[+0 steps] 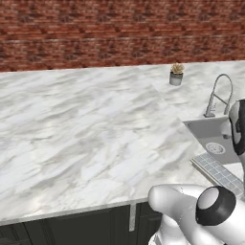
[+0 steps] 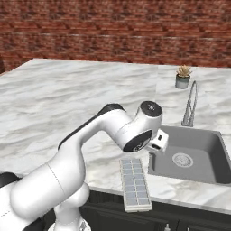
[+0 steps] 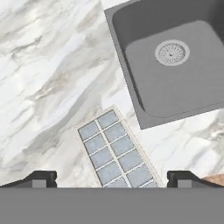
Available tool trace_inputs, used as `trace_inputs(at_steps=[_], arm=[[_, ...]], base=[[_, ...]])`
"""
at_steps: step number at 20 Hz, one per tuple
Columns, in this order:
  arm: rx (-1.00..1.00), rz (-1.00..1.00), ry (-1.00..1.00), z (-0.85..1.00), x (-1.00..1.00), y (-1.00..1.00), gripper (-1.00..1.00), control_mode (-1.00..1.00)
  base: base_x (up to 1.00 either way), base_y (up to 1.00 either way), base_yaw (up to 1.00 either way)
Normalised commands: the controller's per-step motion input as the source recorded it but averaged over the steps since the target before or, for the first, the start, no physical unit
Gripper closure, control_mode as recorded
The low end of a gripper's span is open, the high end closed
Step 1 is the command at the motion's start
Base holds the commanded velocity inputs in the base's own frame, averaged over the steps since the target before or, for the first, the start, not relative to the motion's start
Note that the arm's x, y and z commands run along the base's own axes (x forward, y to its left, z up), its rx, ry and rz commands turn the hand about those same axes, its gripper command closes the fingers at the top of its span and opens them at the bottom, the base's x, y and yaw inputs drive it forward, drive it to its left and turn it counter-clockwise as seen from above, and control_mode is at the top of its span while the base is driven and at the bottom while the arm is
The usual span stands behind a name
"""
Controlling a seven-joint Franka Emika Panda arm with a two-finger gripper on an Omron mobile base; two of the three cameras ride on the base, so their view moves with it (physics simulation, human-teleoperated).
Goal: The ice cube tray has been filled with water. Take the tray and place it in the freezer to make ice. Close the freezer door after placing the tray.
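Pickup was the step in hand: gripper point(image 3: 112, 179) hung wide open and empty above ice cube tray point(image 2: 135, 183), which lay on the marble counter point(image 2: 67, 103) at the sink's point(image 2: 198, 151) eight o'clock, so descent and closing looked due next.

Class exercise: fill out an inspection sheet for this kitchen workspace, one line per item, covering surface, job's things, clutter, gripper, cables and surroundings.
Surface: marble counter, with a grey sink set into it.
Job's things: ice cube tray lies flat at the counter's front edge, beside the sink; water fills its cells.
Clutter: small potted plant behind the faucet.
Gripper: gripper open, above the tray, not touching it.
Cables: nothing seen.
Surroundings: brick wall behind; dark cabinets below the counter.
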Motion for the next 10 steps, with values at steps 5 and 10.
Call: trace_inputs(at_steps=[5, 10], arm=[[0.42, -0.42, 0.00, 0.01, -0.73, -0.58, -1.00, -1.00], [0.43, -0.32, -0.02, -0.01, -0.49, -0.46, -1.00, -1.00]], base=[[0.00, 0.00, 0.00], [0.00, 0.00, 0.00]])
